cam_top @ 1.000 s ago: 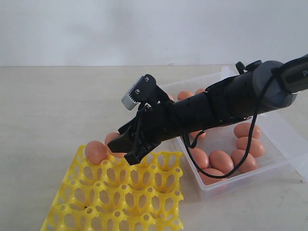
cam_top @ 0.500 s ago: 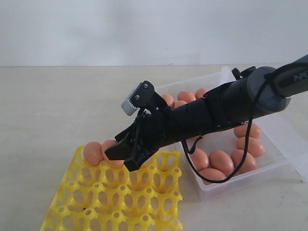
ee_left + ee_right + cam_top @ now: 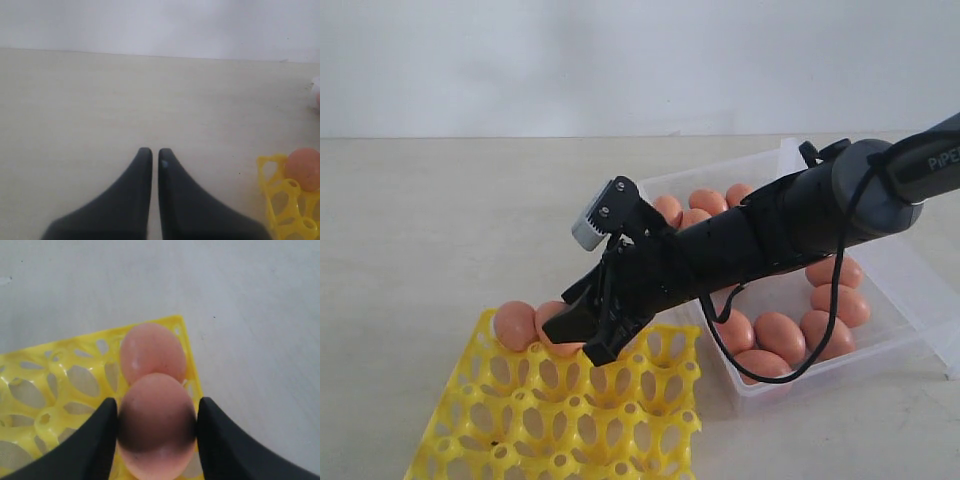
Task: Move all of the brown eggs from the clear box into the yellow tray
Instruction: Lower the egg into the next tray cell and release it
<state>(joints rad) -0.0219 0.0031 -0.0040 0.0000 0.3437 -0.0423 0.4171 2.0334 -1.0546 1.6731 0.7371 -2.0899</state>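
At the right fingertips: the two black fingers [image 3: 100,440] of the right gripper [image 3: 585,335] are clamped on the flanks of a brown egg [image 3: 156,405], one finger on each side, with the grip as wide as the egg.
Held egg: it sits low over the corner end of the yellow tray [image 3: 570,400], touching or nearly touching the egg already placed [image 3: 152,352] in the corner cell.
Just changed: over the last second the gripper has eased slightly lower, with the egg already low over the cell next to its neighbour. The grip has not loosened at all.
Seated or not: the exterior view hides the egg's underside behind the fingers, so it can't be told whether it touches the cup.
Meaning: this looks like the last stretch of the second placement, with the release not yet made.
Right arm [image 3: 770,235]: it reaches across from over the clear box [image 3: 895,300].
Box contents: many brown eggs [image 3: 780,335] are left inside, so most of the job is ahead.
Left gripper [image 3: 155,152]: its fingers are pressed nearly together on nothing, idle over bare table [image 3: 100,100] beside the tray.
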